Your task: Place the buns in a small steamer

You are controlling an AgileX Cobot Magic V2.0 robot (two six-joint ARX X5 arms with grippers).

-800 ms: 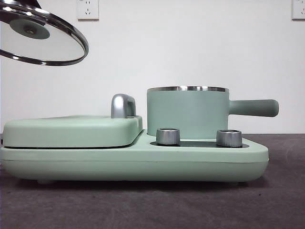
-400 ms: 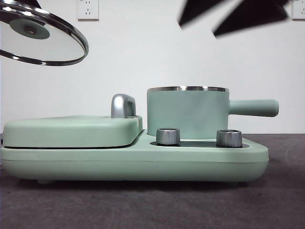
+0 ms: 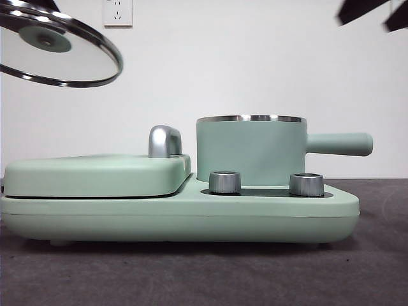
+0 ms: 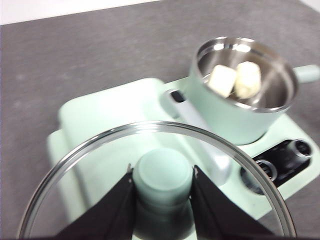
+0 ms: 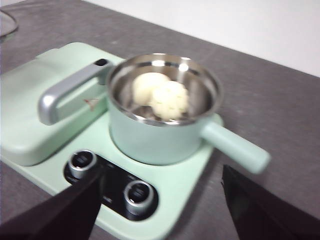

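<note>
The small steamer [image 3: 252, 153] stands uncovered on the mint-green cooker base [image 3: 178, 213], its handle pointing right. Both buns lie inside it: the smooth bun [image 5: 145, 84] and the twisted bun [image 5: 171, 100], touching each other. They also show in the left wrist view, one [image 4: 222, 80] beside the other [image 4: 249, 78]. My left gripper [image 4: 162, 172] is shut on the green knob of the glass lid [image 3: 64, 54] and holds it tilted, high at the left. My right gripper [image 5: 162, 172] is open and empty, above and in front of the steamer; it shows in the front view's top right corner [image 3: 384, 16].
The flat griddle cover [image 3: 95, 173] with its chrome handle [image 3: 164, 140] fills the left of the base. Two steel knobs, one [image 3: 224, 182] left of the other [image 3: 306, 184], sit in front of the steamer. Grey table surface [image 3: 376, 268] surrounds the base.
My right gripper came into the top of the front view, then moved off to the top right corner. The lid in my left gripper shifted slightly to the right.
</note>
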